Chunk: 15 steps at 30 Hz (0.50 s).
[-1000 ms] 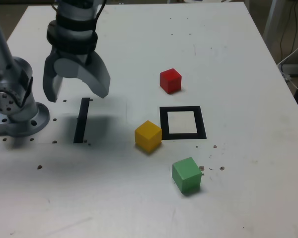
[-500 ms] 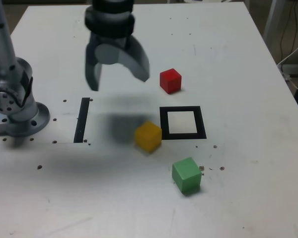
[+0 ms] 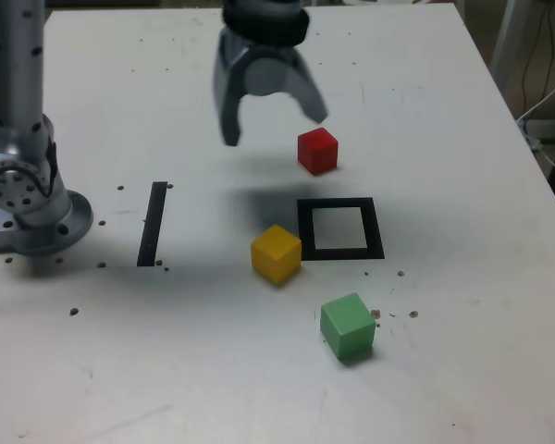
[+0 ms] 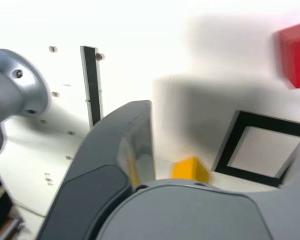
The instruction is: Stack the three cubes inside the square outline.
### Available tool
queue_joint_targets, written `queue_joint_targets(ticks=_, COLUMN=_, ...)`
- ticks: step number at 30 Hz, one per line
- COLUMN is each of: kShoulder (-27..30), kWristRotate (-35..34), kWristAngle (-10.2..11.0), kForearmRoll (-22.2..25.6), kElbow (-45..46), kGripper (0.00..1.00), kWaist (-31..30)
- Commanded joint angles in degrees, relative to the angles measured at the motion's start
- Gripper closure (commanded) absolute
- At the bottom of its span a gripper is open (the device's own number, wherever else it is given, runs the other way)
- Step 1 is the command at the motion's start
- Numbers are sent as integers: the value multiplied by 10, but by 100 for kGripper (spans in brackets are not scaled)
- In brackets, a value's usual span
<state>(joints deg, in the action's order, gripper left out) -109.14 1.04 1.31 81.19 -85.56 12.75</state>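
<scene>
The gripper (image 3: pixel 273 120) hangs above the table (image 3: pixel 462 277) with its jaws spread wide and nothing between them — the reach for a first cube looks to be the step in hand. The red cube (image 3: pixel 317 151) sits toward the far edge, just beside the gripper; the square outline (image 3: pixel 340 228) lies empty mid-table, the yellow cube (image 3: pixel 277 253) at its corner, the green cube (image 3: pixel 348 326) nearer the front edge. Next it must centre over the red cube and descend.

A red cube (image 3: pixel 317 151), a yellow cube (image 3: pixel 277 253) and a green cube (image 3: pixel 347 326) are being shown on a white counter (image 3: pixel 462 185), beside a black square outline (image 3: pixel 340 228) with a white centre; the gripper (image 3: pixel 272 118) is being seen in grey.
</scene>
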Motion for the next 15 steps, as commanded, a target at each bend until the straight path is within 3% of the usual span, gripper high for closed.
queue_joint_targets(ticks=1, kShoulder=-21, kWristRotate=-1, kWristAngle=2, kForearmRoll=4, kElbow=-19, kGripper=0, kWaist=11)
queue_joint_targets(ticks=15, kShoulder=-117, kWristRotate=8, kWristAngle=5, kForearmRoll=10, kElbow=-101, kGripper=1, kWaist=72)
